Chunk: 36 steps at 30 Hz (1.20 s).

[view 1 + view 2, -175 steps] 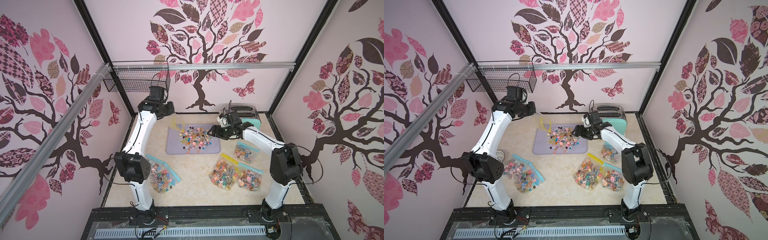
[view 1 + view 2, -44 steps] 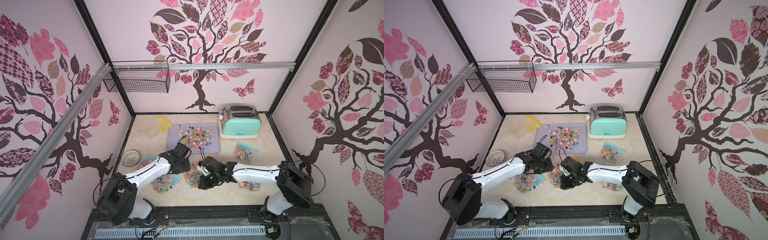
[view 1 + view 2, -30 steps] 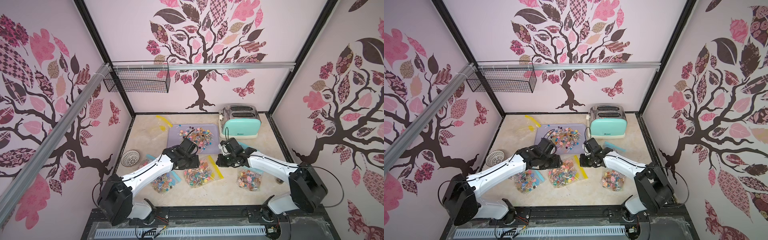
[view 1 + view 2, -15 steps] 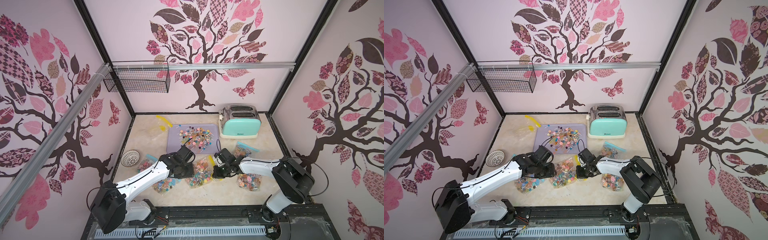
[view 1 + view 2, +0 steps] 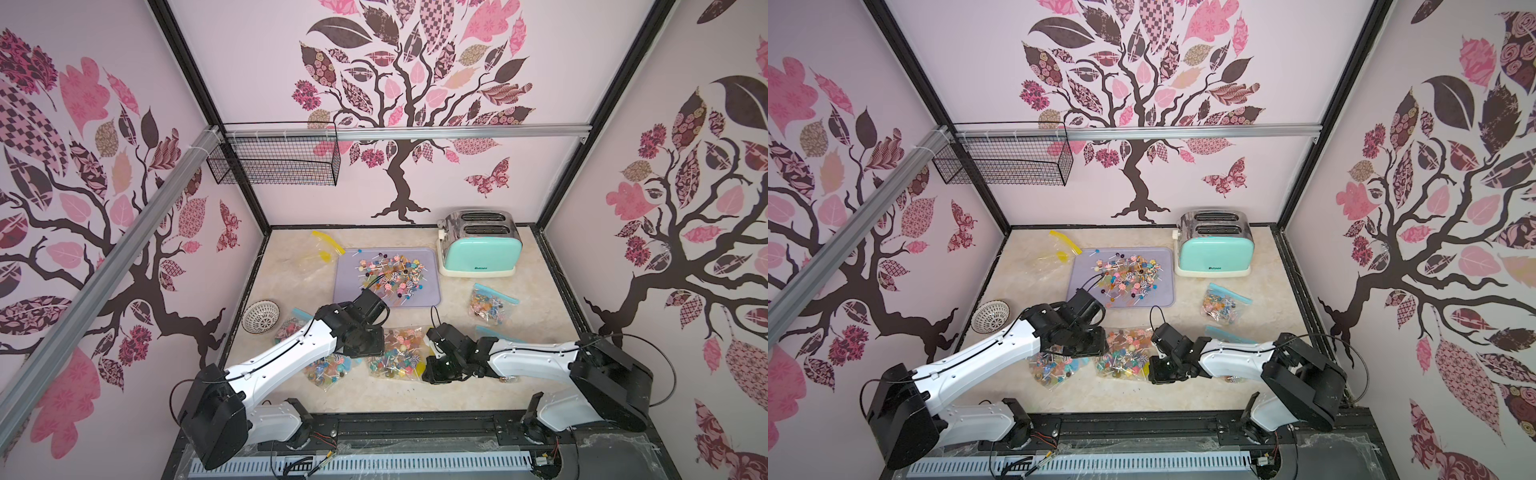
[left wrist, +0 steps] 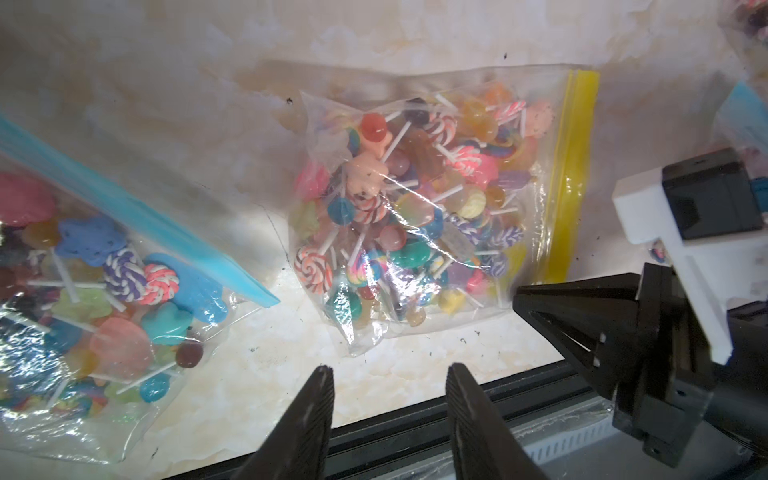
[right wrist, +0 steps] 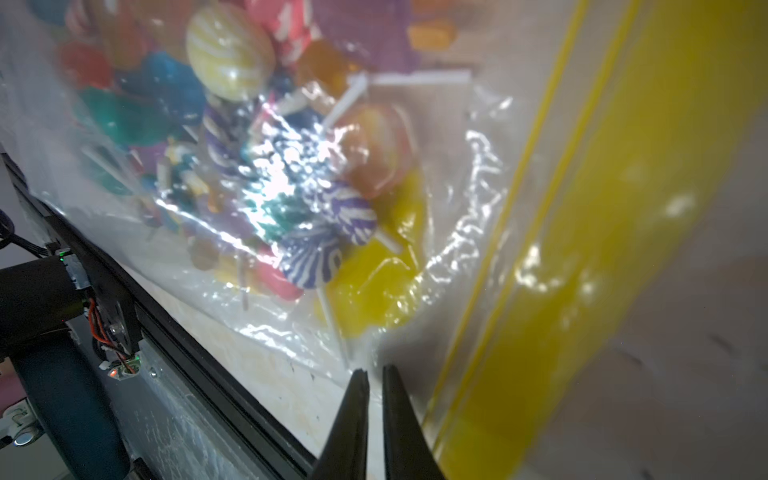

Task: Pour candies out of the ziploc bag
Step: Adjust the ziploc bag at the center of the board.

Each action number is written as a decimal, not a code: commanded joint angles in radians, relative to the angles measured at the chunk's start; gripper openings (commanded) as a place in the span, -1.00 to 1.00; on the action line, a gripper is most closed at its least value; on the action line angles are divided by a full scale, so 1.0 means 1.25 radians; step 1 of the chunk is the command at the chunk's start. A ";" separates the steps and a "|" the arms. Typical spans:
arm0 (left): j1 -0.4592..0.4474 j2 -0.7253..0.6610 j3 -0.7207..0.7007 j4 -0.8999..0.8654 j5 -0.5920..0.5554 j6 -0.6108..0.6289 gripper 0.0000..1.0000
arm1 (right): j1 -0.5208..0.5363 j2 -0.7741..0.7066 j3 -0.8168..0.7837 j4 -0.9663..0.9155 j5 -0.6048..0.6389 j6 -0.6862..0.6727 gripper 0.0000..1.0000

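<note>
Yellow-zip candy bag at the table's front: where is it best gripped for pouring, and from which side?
Probably the clear, empty bottom corner, not the lumpy middle. The yellow-zip bag lies flat with its zip strip toward the right hand, so the open left hand can come at that crumpled corner from the opposite end, while the right hand could pinch film beside the strip.

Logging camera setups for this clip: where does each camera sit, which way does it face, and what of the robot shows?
Both top views: high at the front, looking down and back over the table; left arm, right arm, tray and toaster show.
Left wrist: on the left arm, looking past the open left gripper at the yellow-zip bag; the right gripper shows by its zip edge.
Right wrist: on the right arm, low and close against that bag; its nearly closed tips show.
Shared: every view shows that bag.
</note>
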 commanded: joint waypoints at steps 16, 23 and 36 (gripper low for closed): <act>-0.227 0.436 0.292 0.117 -0.060 -0.136 0.15 | -0.423 -0.184 0.141 -0.228 0.082 -0.264 -0.20; -0.228 0.535 0.353 0.094 -0.082 -0.140 -0.08 | -0.425 -0.190 0.109 -0.200 0.075 -0.270 -0.20; -0.228 0.577 0.375 0.096 -0.075 -0.140 -0.13 | -0.425 -0.186 0.090 -0.179 0.053 -0.272 -0.21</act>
